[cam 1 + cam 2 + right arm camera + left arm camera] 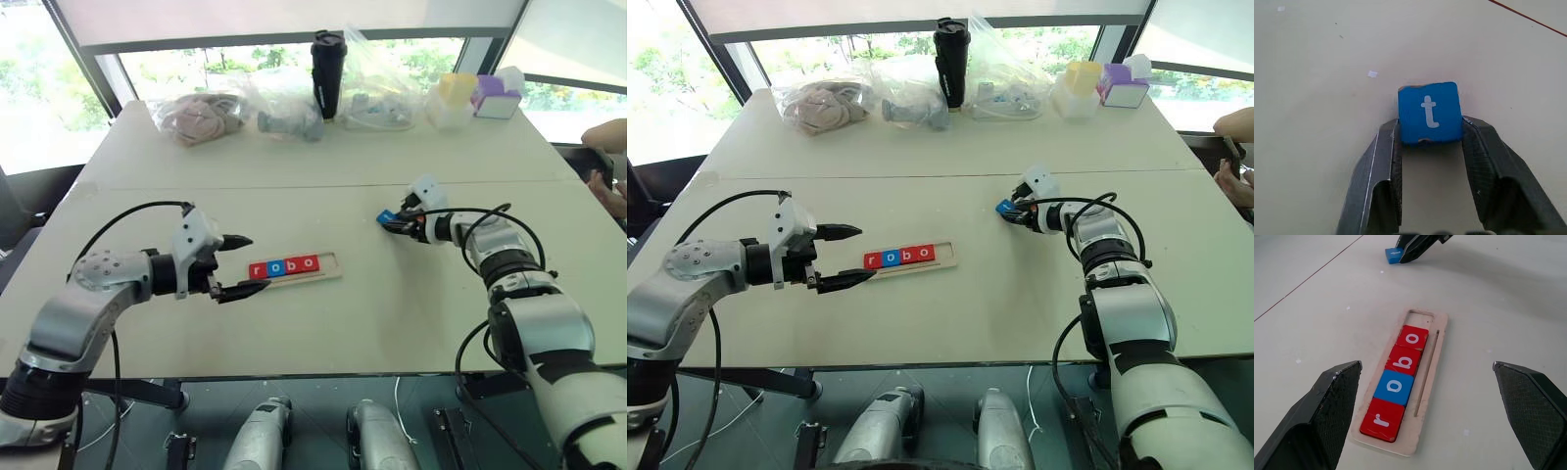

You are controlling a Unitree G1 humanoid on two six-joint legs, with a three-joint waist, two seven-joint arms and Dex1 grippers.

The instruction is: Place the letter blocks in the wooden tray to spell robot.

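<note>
On the near half of the table (323, 186), slightly left of centre, lies the wooden tray (329, 266), long side running left to right. Four letter blocks sit in it side by side, touching: red r (1382, 420), blue o (1394, 387), red b (1403, 363), red o (1412, 338), reading "robo" from the left end. Right-hand end slot of the tray stands bare.

Right of the tray and a little farther out, well apart from it, the blue t block (1429, 113) rests on the tabletop. Right gripper (400, 223) reaches in from the right, pointing left and downward; its two black fingers (1386, 161) are clamped against opposite edges of the t block, pinching it. Block looks level on the surface, letter face up.

Left gripper (238, 264) hovers just left of the tray's r end, aimed along the tray, fingers spread wide with nothing between them.

Far edge of the table: clear plastic bags (201, 116) with soft contents, a black tumbler (327, 73) standing upright, small yellow (457, 88) and purple (489, 90) containers toward the right. A person's arm (609, 137) shows at the far right edge.
</note>
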